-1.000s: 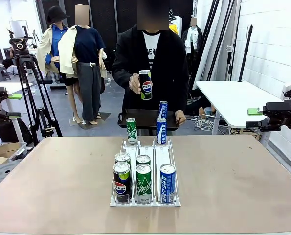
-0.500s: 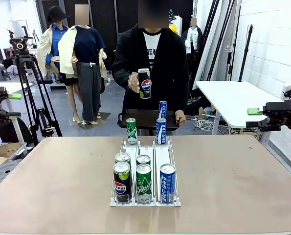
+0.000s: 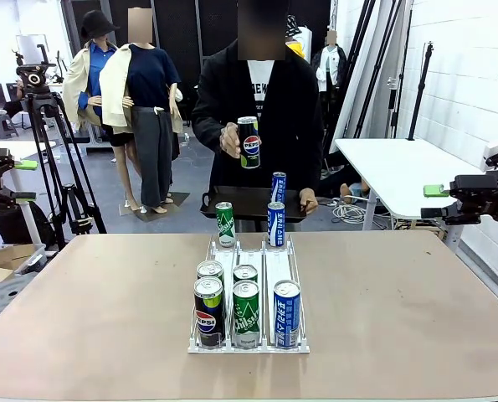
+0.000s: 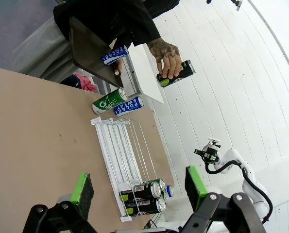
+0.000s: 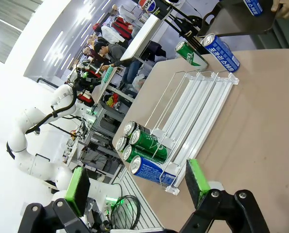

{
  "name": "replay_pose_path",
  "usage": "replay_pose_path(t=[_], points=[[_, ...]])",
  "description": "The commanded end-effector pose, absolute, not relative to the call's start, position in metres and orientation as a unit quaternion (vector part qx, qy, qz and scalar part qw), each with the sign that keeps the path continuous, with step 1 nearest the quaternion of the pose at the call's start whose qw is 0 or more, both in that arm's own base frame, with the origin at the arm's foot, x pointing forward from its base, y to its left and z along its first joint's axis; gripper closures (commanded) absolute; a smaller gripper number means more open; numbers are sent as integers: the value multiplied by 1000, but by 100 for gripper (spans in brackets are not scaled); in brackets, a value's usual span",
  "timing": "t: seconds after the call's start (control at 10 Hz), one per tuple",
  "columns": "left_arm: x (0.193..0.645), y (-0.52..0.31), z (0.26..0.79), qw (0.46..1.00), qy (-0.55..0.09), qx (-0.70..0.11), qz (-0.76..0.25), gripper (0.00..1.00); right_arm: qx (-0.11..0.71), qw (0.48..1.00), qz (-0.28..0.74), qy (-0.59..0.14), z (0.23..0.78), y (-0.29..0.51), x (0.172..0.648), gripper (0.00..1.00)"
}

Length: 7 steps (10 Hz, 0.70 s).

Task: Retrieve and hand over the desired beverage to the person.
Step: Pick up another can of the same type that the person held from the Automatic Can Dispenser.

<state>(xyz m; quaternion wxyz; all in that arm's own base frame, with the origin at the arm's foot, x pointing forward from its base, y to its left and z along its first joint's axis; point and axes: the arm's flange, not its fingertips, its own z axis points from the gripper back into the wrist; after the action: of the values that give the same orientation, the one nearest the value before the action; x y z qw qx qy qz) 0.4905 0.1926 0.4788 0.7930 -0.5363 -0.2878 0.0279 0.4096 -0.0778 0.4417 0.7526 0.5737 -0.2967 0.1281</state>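
- Worktop (image 3: 416, 293): tan, with the rack at its middle.
- Person (image 3: 261, 92): black jacket, standing beyond the rack's far end.
- Tray (image 3: 244, 203): black, held level just beyond the rack's far end by one hand (image 3: 309, 201). An upright blue tray can (image 3: 279, 186) stands on it.
- Rack (image 3: 274, 264): white wire, three lanes.
- Left claw (image 4: 138, 185): jaws wide apart, empty, well apart from the rack.
- Right claw (image 5: 138, 182): jaws wide apart, empty, well apart from the rack.
- Held Pepsi can (image 3: 249, 143): upright in the person's other hand (image 3: 230, 141), at chest height, above and beyond the rack's far end.
- Cans at the rack's near end: racked Pepsi can (image 3: 207, 311), green can (image 3: 246, 313) and blue can (image 3: 286, 313) stand abreast, with two further cans (image 3: 209, 270) directly behind the first two.
- Cans at the rack's far end: far green can (image 3: 224, 224) and far blue can (image 3: 275, 224), both upright.
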Motion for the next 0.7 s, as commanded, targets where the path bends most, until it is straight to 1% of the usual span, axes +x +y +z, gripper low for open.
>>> replay_pose_path(t=[0.0, 0.6], points=[[490, 193, 481, 792, -289, -537, 28, 0, 577, 749, 129, -300, 444, -77, 408, 0], [490, 193, 481, 792, -289, -537, 28, 0, 577, 749, 129, -300, 444, -77, 408, 0]])
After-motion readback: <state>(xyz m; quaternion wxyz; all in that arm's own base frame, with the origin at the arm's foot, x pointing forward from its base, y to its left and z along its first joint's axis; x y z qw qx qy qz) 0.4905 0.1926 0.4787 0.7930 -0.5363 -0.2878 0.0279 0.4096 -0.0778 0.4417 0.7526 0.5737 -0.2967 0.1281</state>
